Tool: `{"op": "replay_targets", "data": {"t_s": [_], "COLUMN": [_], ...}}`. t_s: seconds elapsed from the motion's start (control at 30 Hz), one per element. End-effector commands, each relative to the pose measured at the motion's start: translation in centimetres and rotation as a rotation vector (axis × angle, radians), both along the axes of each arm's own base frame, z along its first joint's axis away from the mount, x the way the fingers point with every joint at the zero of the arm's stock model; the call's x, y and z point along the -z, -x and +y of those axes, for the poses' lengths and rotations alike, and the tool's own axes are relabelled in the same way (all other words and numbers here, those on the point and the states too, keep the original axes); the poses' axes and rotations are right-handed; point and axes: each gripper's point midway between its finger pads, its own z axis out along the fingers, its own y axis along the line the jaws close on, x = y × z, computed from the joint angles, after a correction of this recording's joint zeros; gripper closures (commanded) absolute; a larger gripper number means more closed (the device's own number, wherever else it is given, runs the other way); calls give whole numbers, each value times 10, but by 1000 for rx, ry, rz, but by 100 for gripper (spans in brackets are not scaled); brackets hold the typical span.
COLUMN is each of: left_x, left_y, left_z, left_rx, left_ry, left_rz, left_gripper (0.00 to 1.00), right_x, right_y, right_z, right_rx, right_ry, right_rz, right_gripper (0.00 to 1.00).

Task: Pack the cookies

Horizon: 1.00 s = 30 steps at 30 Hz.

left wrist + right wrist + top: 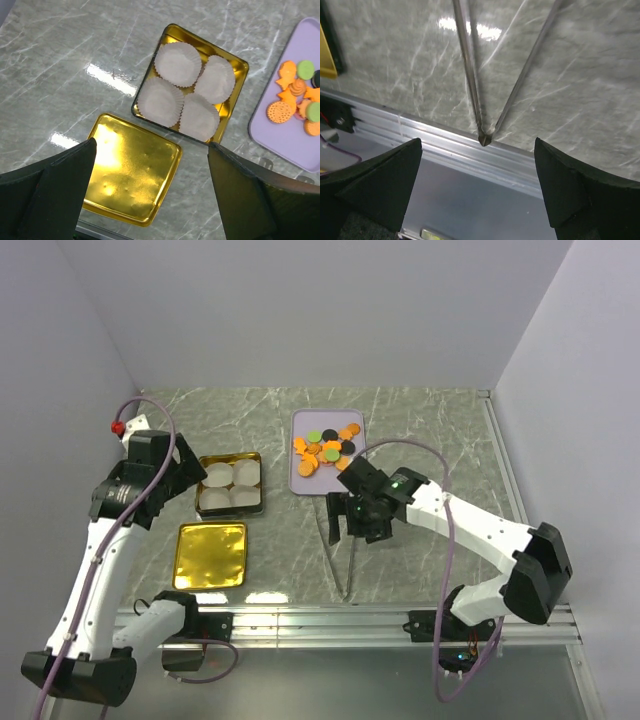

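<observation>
Right pincer [348, 528] wide open, empty, above slim metal tongs [345, 572]; tong axis near-far, hinge behind pincer. Just ahead: small flat multicoloured cookies [325, 450]; right arm nearer.

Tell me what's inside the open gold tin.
Four empty white fluted paper cups fill the square gold metal tin; they hide most of its floor beneath.

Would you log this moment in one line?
cookies on tray; cups in tin empty; tongs on table; left gripper open; right gripper open
</observation>
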Motion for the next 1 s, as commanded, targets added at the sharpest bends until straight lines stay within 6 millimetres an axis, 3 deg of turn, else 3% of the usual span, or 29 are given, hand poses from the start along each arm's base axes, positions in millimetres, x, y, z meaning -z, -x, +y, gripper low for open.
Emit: {"op": "replay_targets", "data": {"t_s": [0.0, 0.23, 0.53, 0.83, 0.97], "left_x": [-1, 3, 0, -6, -11], "left_y": [2, 8, 9, 7, 7], "left_z": [-7, -17, -32, -46, -49], "left_rx": [40, 77, 125, 171, 182], "left_ry": [13, 32, 6, 1, 0], "left_rz": [-8, 14, 42, 61, 54], "left_gripper": [0, 1, 1, 1, 1], "right_x": [8, 48, 85, 114, 116], "right_y": [12, 25, 36, 20, 6], "right_z": [22, 27, 27, 18, 19], "right_rx": [-48, -54, 5, 114, 135], "right_ry": [-44, 60, 167, 236, 247], "right_rz": [32, 93, 131, 64, 6], "right_gripper": [0, 0, 0, 0, 0]}}
